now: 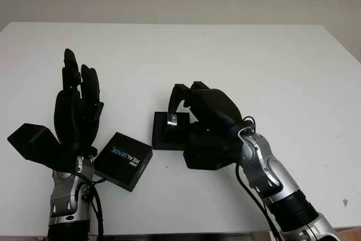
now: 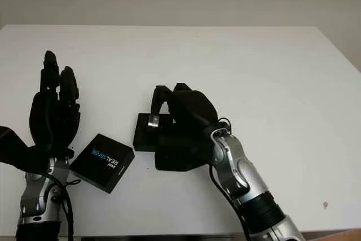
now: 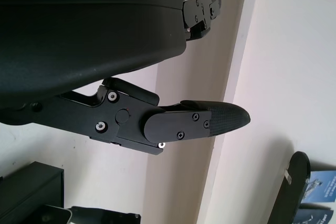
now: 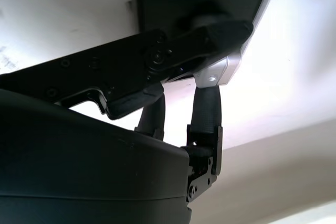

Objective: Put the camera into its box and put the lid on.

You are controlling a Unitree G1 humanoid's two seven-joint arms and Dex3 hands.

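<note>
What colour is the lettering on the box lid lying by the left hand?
White and blue lettering on the flat black square lid; clearest in the left eye view.

Table point(image 1: 237, 55): smooth matt white. Lid point(image 1: 123, 160), lower left of the head view: matt black card, printed lettering. Box point(image 1: 169, 134), centre: matt black. Camera point(image 4: 223, 69) in my right hand point(image 1: 189, 105): brushed silvery metal. My left hand point(image 1: 76, 105): matt black plastic; fingertip point(image 3: 223, 119) has a finely textured pad.
</note>
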